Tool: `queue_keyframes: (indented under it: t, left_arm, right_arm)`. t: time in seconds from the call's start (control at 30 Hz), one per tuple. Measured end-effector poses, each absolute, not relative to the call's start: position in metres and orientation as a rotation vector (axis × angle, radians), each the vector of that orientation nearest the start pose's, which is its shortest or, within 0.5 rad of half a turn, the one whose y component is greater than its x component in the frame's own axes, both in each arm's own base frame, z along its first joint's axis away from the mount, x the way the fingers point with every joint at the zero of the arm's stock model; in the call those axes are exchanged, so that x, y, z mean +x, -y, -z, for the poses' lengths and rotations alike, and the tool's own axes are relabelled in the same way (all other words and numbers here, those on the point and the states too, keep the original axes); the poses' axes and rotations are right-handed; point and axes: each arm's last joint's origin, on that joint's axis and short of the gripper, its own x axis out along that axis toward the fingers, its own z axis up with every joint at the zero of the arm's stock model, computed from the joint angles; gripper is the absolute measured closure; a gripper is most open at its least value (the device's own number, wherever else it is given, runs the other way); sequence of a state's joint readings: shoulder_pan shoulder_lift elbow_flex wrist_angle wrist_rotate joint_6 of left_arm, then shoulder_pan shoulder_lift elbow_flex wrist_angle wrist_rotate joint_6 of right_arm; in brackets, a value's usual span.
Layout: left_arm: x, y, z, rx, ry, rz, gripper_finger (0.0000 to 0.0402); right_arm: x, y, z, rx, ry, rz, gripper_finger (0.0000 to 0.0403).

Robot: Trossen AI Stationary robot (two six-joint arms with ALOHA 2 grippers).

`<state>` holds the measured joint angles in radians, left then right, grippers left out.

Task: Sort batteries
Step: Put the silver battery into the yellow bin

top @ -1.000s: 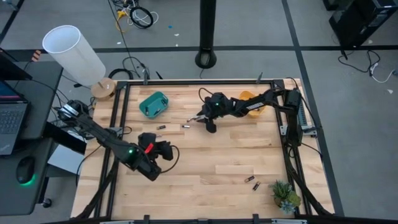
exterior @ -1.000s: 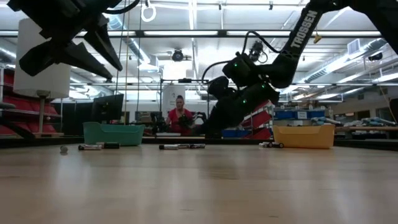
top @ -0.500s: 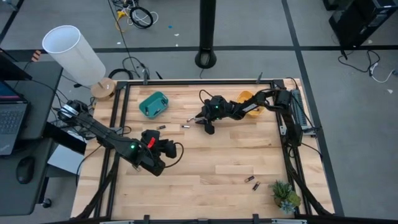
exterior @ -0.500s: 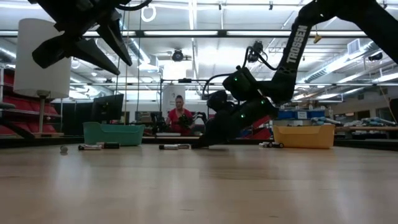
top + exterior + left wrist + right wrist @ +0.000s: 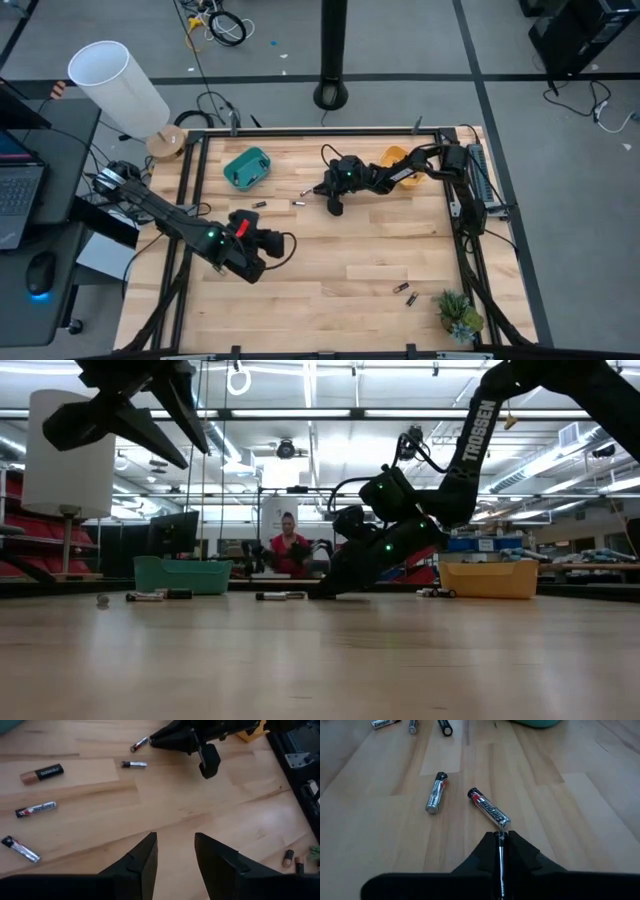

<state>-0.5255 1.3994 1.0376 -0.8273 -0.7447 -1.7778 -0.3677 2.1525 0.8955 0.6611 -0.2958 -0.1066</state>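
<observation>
Right pincer (image 5: pixel 500 837) is low on the wood, 12 o'clock of table centre, fingers closed on a battery. Another silver battery (image 5: pixel 489 809) lies at its tip.

- If missed: reopen, straddle the barrel midway, square across its length, then close. An end pinch would let it swivel or roll.
- Avoid nudging the second battery (image 5: pixel 436 793) nearby.
- Teal bin (image 5: pixel 247 167) sits about 10 o'clock of me, orange bin (image 5: pixel 398 160) at 2.

Left pincer (image 5: pixel 175 850) hovers open, 8 o'clock.
</observation>
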Motion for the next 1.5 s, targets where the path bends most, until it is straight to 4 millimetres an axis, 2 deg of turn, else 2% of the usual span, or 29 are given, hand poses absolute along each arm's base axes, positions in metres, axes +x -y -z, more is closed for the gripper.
queue_keyframes:
  t: [0.2,0.47,0.7,0.87,1.1,1.23,1.3,1.5]
  left_arm:
    - [0.233,0.112,-0.258,-0.875,-0.487,-0.877,0.0257]
    - [0.233,0.112,-0.259,-0.853,-0.497,-0.875,0.0257]
    - [0.233,0.111,-0.259,-0.777,-0.518,-0.855,0.0257]
    - [0.231,0.107,-0.253,-0.682,-0.460,-0.888,0.0257]
    - [0.231,0.093,-0.239,-0.650,-0.441,-0.955,0.0257]
    - [0.232,0.090,-0.237,-0.649,-0.440,-0.969,0.0257]
    - [0.232,0.089,-0.237,-0.648,-0.440,-0.971,0.0257]
    - [0.233,0.089,-0.237,-0.652,-0.438,-0.968,0.0257]
  right_arm:
    - [0.354,0.129,-0.059,0.100,-0.564,0.050,0.0374]
    - [0.346,0.132,-0.084,0.085,-0.596,0.065,0.0374]
    - [0.333,0.138,-0.121,0.077,-0.633,0.097,0.0374]
    - [0.320,0.139,-0.155,0.022,-0.639,0.161,0.0372]
    - [0.279,0.149,-0.195,0.022,-0.777,0.371,0.0370]
    - [0.250,0.160,-0.207,0.078,-0.851,0.447,0.0369]
    - [0.234,0.162,-0.207,0.106,-0.855,0.485,0.0369]
    - [0.183,0.157,-0.187,0.199,-0.875,0.593,0.0369]
